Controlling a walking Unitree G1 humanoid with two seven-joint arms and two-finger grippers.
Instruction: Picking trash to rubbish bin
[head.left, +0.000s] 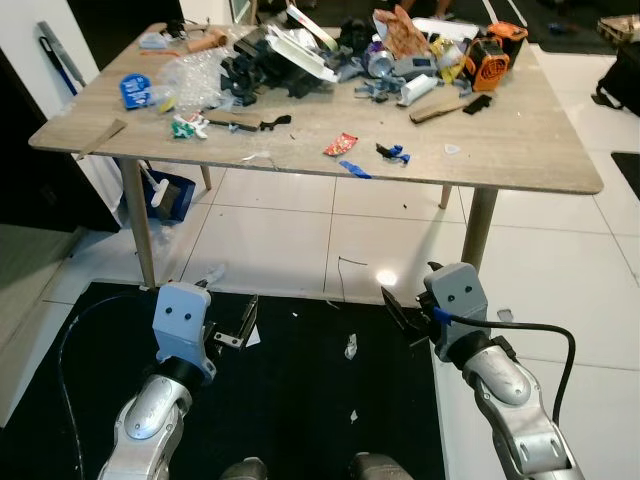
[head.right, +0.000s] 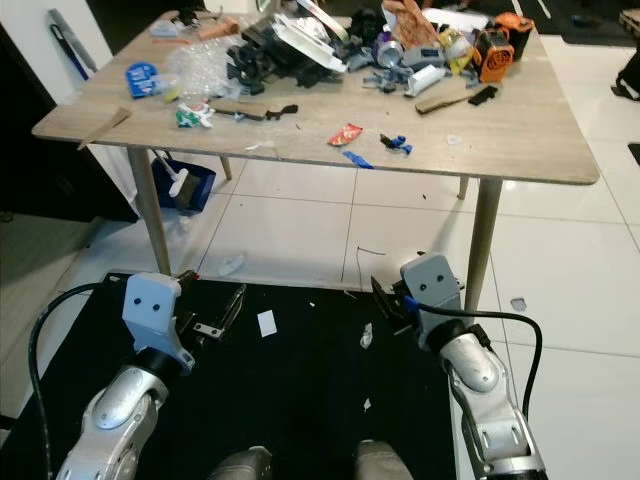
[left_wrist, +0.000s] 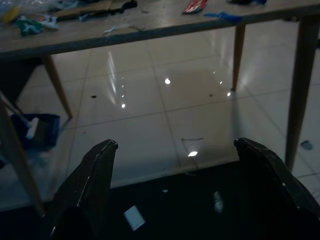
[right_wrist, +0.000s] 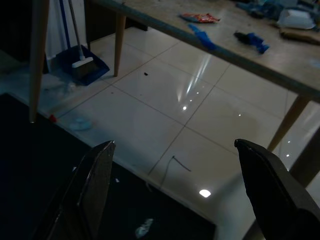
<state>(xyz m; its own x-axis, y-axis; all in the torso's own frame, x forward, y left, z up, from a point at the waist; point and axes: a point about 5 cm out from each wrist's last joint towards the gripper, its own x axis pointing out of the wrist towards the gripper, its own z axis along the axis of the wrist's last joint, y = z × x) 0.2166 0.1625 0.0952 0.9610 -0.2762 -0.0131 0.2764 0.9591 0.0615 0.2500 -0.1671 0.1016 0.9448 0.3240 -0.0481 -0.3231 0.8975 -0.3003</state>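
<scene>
A wooden table (head.left: 520, 150) was seen ahead on the white tiled floor (head.left: 270, 245), its far half heaped with trash (head.left: 300, 55): black plastic parts, crumpled clear wrap, a white dish-shaped piece, an orange and black tool (head.left: 487, 62). Nearer the front edge of the table, a red wrapper (head.left: 340, 144), a blue strip (head.left: 354, 169) and a small black and blue item (head.left: 392, 153) were laid out close together. A black mat (head.left: 300, 390) was spread on the floor at the near side, with small white scraps (head.left: 351, 347) scattered on it. A blue dustpan with a brush (head.left: 168, 193) was propped under the table's left end.

The left gripper (left_wrist: 175, 145) was held high over the mat, its fingers spread wide and nothing between them. The right gripper (right_wrist: 175, 145) was held likewise on the right, fingers spread and empty. Both were kept well apart from the trash on the table.
</scene>
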